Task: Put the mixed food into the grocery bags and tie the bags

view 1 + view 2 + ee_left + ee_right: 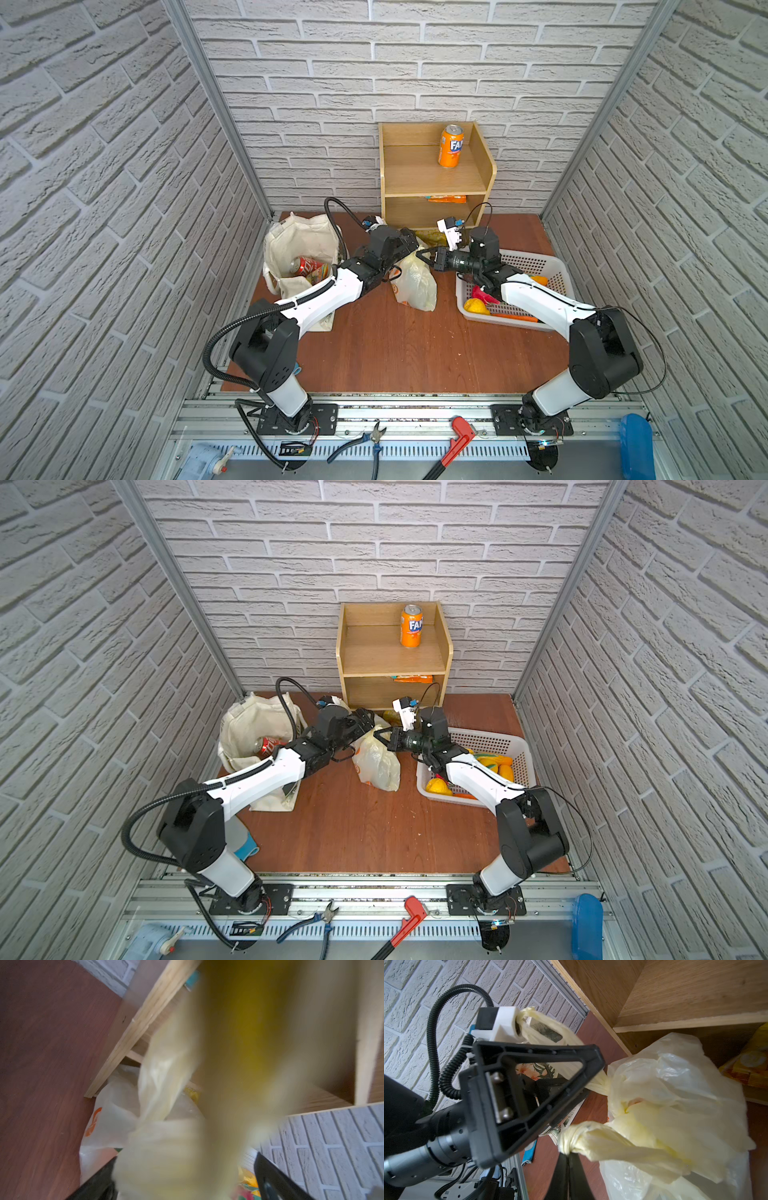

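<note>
Plastic carrier bag (pixel 415 286) has one handle (pixel 577 1136) pinched in right pincer (pixel 568 1153), left pincer (pixel 186 1156) spread alongside.

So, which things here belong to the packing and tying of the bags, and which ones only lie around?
Belongs to the job: plastic carrier bag, its handle pinched by the right gripper; canvas tote with the red can inside; toy produce in the white basket.
Just lying about: pliers; red wrench; wooden shelf.
</note>
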Tool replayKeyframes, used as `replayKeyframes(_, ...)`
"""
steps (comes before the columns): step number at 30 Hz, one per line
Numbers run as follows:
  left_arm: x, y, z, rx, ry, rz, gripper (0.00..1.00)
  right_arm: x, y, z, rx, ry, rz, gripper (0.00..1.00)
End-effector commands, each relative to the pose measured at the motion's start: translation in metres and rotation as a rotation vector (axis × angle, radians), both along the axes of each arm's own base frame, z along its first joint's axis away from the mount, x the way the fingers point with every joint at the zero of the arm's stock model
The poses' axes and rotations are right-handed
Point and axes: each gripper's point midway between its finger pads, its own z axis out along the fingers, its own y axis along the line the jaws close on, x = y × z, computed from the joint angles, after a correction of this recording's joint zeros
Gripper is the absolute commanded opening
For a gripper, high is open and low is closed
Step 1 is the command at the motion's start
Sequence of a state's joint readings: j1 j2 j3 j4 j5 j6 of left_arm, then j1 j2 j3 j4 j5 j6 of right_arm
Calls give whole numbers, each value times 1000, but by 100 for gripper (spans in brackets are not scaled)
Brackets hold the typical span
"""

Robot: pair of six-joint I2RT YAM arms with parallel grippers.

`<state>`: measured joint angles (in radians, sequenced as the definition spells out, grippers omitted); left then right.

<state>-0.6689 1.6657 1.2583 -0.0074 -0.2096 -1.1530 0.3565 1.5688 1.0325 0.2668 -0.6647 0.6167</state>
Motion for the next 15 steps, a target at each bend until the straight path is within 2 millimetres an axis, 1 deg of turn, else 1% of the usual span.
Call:
replayKeyframes(1, 0, 2, -16, 45, 77, 43, 98, -1, 1, 13, 26, -74, 25, 5)
replayKeyframes(11, 6, -14, -49, 121, 170, 9, 98, -4, 4, 10, 41, -86, 55, 6)
replayKeyframes(12, 6, -16, -51, 126, 170, 2, 95, -5, 5, 10, 40, -88, 60, 6)
replayKeyframes(15, 7, -19, -57, 124, 170, -11, 81, -7, 6, 11, 46, -99, 76, 6)
